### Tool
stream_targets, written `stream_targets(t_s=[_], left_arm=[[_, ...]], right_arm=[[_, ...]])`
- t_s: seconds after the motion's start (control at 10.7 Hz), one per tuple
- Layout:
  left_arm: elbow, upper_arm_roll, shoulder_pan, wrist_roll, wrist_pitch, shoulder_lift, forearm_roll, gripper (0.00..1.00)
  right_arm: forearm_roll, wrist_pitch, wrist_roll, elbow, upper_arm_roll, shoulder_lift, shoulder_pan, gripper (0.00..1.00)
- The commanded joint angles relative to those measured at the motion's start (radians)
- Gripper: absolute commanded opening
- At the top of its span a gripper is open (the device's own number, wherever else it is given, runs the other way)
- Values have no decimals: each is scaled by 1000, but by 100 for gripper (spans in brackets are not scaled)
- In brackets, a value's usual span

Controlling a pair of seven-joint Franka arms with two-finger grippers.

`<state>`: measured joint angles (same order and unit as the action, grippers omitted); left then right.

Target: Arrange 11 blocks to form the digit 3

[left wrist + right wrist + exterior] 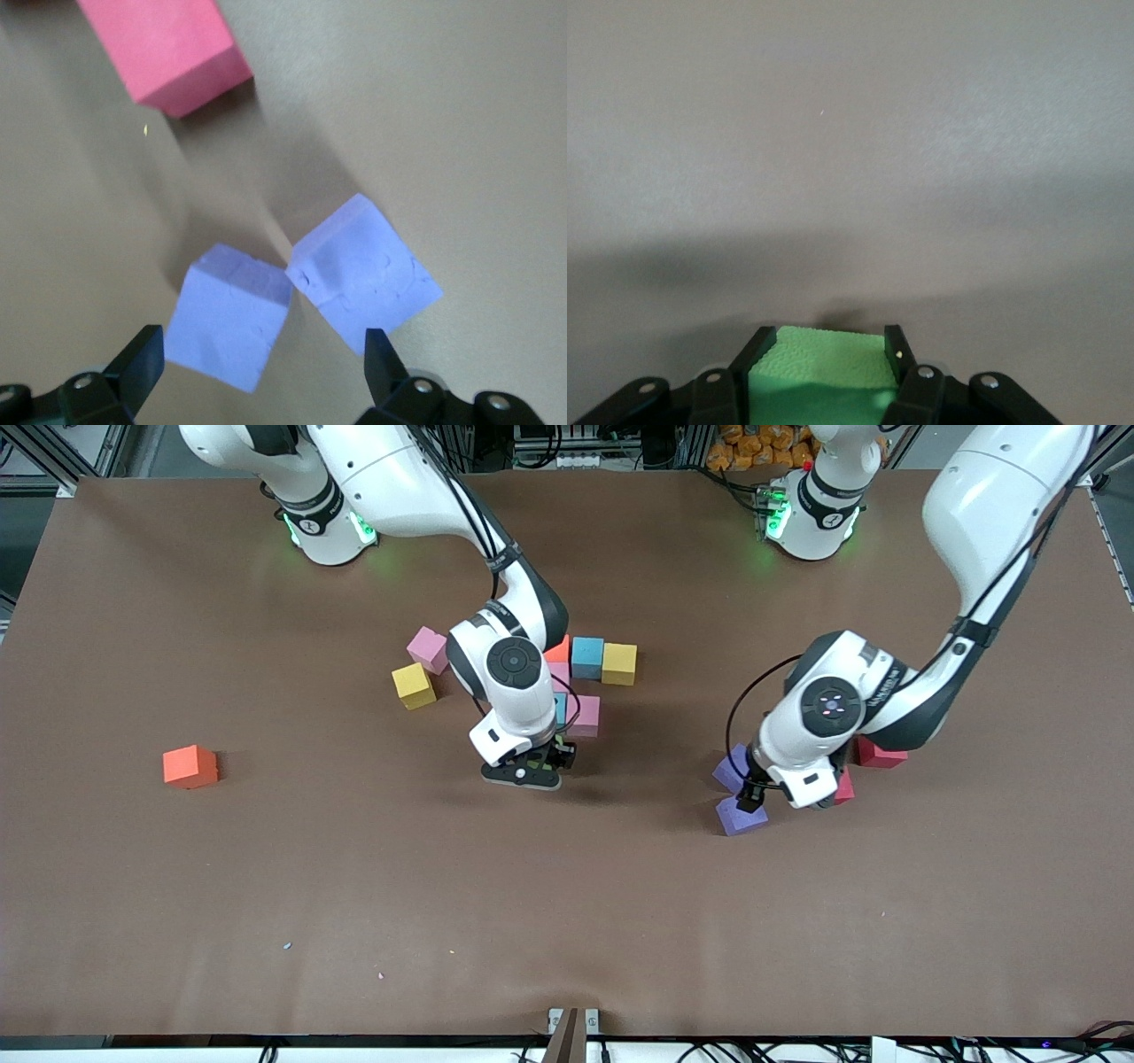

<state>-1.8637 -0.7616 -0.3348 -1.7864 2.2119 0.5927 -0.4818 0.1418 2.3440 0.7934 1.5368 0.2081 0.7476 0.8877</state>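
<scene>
My right gripper (pixel 542 767) is shut on a green block (pixel 819 367), low over bare table beside a cluster of blocks. The cluster has an orange block (pixel 558 649), a blue block (pixel 586 657) and a yellow block (pixel 619 663) in a row, with a pink block (pixel 585 716) nearer the camera; my right arm hides the rest. My left gripper (pixel 753 797) is open over two purple blocks (pixel 741 815) (pixel 731 769). In the left wrist view the gripper (pixel 261 363) has both purple cubes on the table below it, neither between its fingers.
A loose pink block (pixel 428 649) and a yellow block (pixel 414 685) lie beside the cluster, toward the right arm's end. An orange block (pixel 190 767) lies alone farther that way. Two red blocks (pixel 879 755) (pixel 844 786) lie under my left arm; one shows in the left wrist view (pixel 168 49).
</scene>
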Motion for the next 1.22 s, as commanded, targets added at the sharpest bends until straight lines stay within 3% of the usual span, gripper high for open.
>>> stream_targets(t_s=[0.0, 0.37, 0.84, 1.12], left_arm=[[-57, -16, -27, 125, 31, -31, -23, 100], [-175, -12, -39, 125, 196, -8, -89, 100], [-181, 11, -36, 105, 203, 35, -155, 100], [-173, 13, -33, 32, 206, 85, -253, 100]], right_arm=[[-2, 27, 9, -6, -10, 19, 8, 0], [-11, 90, -2, 31, -10, 24, 19, 0], [-62, 104, -19, 42, -9, 18, 28, 0], [-90, 147, -28, 65, -10, 16, 28, 0]])
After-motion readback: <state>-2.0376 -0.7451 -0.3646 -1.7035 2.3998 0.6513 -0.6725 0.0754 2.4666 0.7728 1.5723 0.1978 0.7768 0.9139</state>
